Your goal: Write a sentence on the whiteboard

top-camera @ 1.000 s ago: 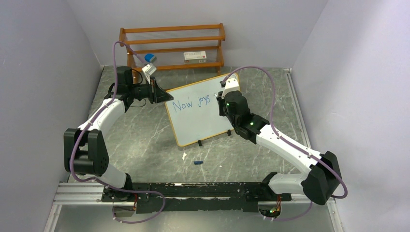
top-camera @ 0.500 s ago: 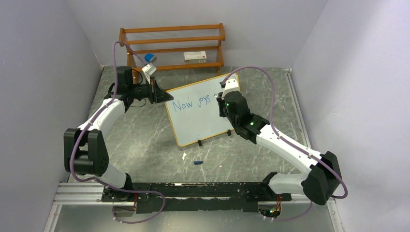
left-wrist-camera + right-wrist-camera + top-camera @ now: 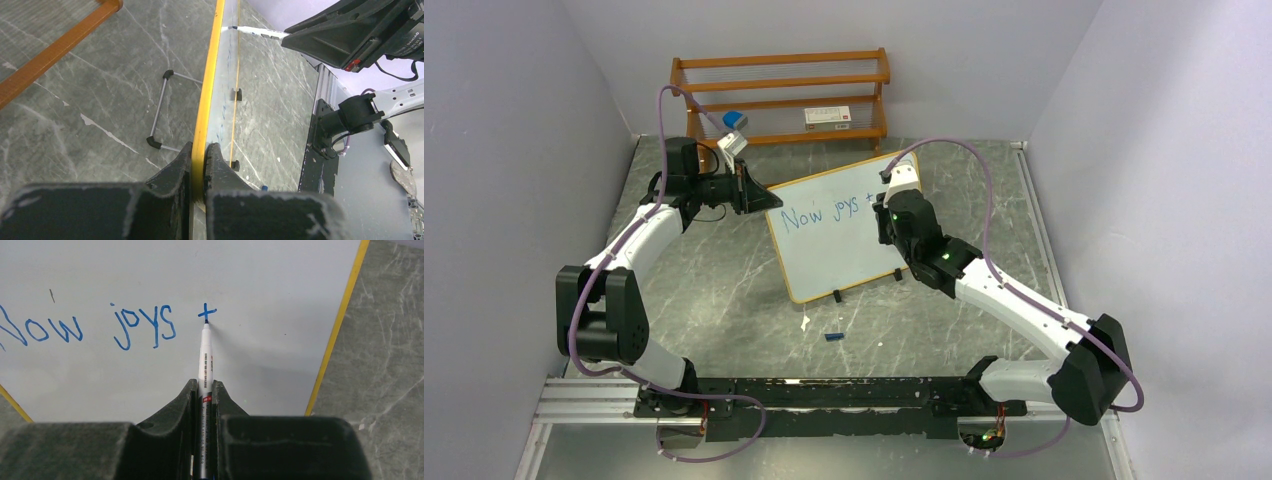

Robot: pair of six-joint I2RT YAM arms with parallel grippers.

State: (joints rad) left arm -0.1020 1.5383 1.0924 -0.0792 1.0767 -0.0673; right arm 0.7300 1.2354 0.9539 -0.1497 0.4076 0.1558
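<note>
On the left, the left end effector (image 3: 200, 155) is clenched on the frame of the whiteboard (image 3: 834, 255), near its upper left corner. Its two fingers pinch the yellow-orange edge from front and back. I take that grip to be a brace: the board stands propped on small black feet and a thin wire leg behind, so a pressing pen could push it back or make it slide on the desk (image 3: 724, 290). Holding the far edge from the writing side also leaves the whole white face free for the other arm.

The board sits in the middle of the desk, turned at an angle so that its face meets the right arm. Across its upper part runs the sentence (image 3: 145, 327) in thin blue strokes. So far it reads "Now joys", with a small cross after it that looks like the start of a "t". The lower part of the board is bare, so I judge the writing to be well short of done.

On the right, the right end effector (image 3: 205, 395) is grasping a marker (image 3: 205, 355) lengthwise between its fingers, barrel in line with them and tip leading. The tip touches the board at the foot of the cross. Gripped that way, the pen stays stiff, and the wrist camera looks straight down it at the stroke.
</note>
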